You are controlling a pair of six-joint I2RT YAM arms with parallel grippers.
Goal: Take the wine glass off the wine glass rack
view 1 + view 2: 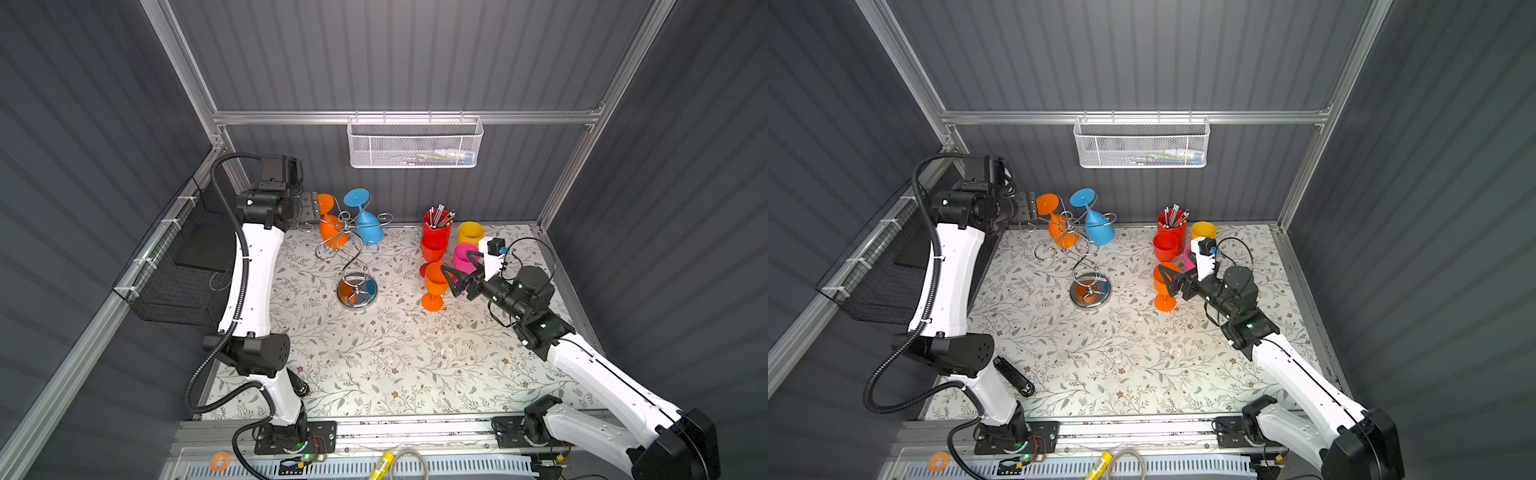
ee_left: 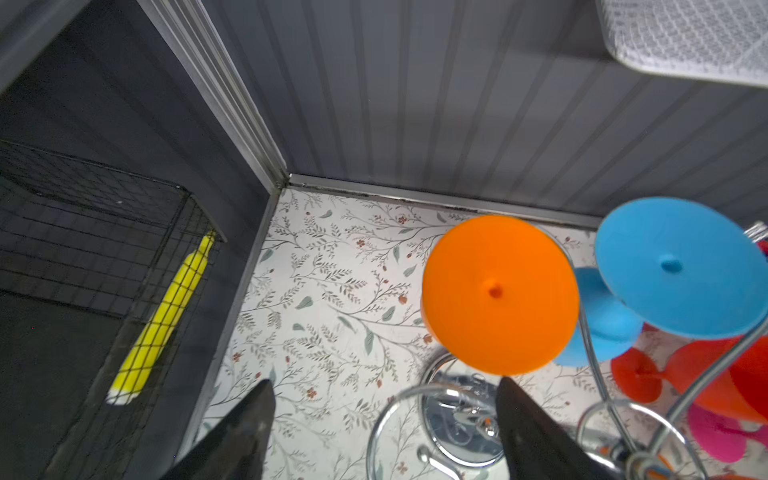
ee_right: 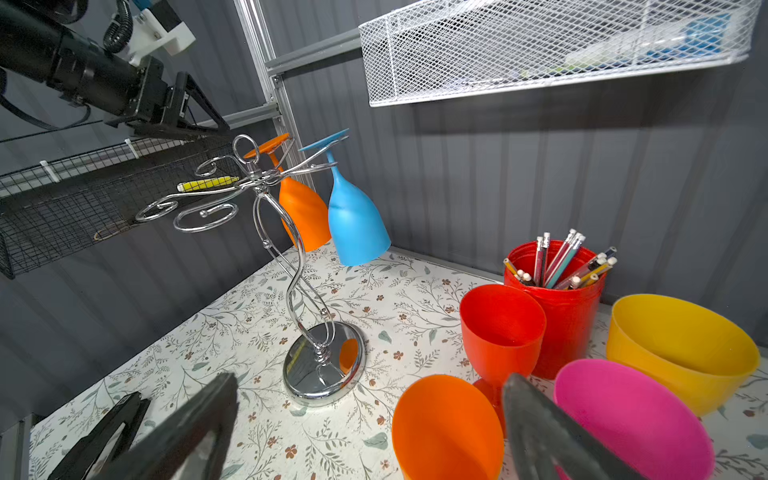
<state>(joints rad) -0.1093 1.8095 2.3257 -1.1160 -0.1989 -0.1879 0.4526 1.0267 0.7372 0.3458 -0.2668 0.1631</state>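
Two wine glasses hang bowl-down on the wine glass rack (image 1: 357, 266), near the far left corner of the tabletop (image 1: 374, 353). Left claw (image 1: 308, 206): jaws spread, holding nothing, level with the rack's top. The orange wine glass (image 1: 330, 232) hangs just to its right, foot disc nearest the fingertips. Its stem axis runs steeply downward, slightly tilted. The blue wine glass (image 1: 369, 226) hangs beyond it. Right claw (image 1: 455, 262): jaws spread beside a standing orange goblet (image 1: 434, 286), well apart from the rack. The left arm is nearer, so it probably takes the orange stem.
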